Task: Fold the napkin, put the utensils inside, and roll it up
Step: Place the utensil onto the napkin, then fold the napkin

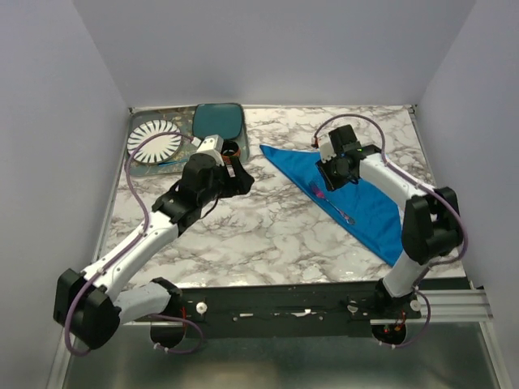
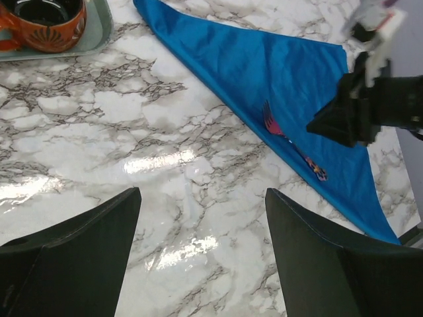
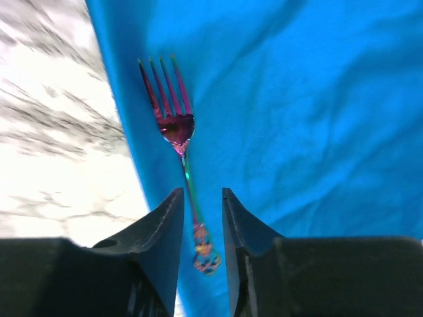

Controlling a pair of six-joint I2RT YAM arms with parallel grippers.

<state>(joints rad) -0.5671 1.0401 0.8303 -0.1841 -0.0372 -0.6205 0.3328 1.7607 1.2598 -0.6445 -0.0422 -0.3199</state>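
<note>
Now | back left: tray with striped plate and mug, teal plate behind mug | left gripper over marble table, jaws spread wide | napkin right of centre, bright blue, flat triangle | fork along its left edge, purple tines toward back | right gripper above handle, jaws narrowly apart, pinching nothing

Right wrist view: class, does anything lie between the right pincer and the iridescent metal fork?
Nothing visible does. The slim iridescent metal fork lies bare on the bright blue cloth napkin, its handle showing in the gap of the right pincer.
</note>
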